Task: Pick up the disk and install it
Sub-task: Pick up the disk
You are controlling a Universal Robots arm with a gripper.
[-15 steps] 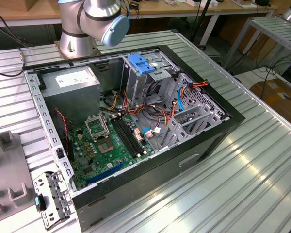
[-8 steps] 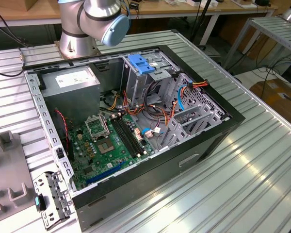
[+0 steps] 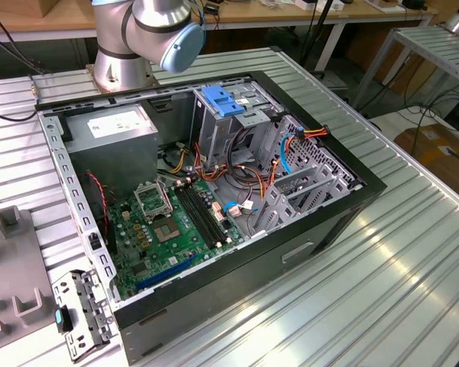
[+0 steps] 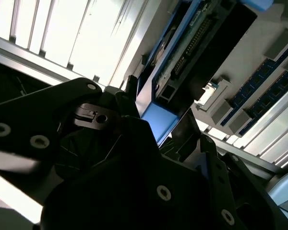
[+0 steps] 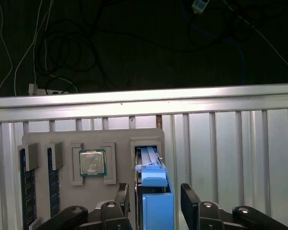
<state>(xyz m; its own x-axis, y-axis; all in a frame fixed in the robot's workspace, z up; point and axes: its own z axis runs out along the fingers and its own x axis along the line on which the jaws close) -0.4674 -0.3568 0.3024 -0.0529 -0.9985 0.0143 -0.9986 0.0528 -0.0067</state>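
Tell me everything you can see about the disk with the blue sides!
The disk stands on its edge in a slot of the grey holder, next to a square silver chip. Blue plastic rails frame it, with a blue tab at one end. In the second wrist view its dark side shows a row of connector pins. The open gripper straddles it, one finger on each side with thin gaps, so it does not look squeezed.

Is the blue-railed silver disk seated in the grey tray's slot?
Yes, the blue-railed silver disk stands in the grey tray's slot, beside the square metal-lidded chip.
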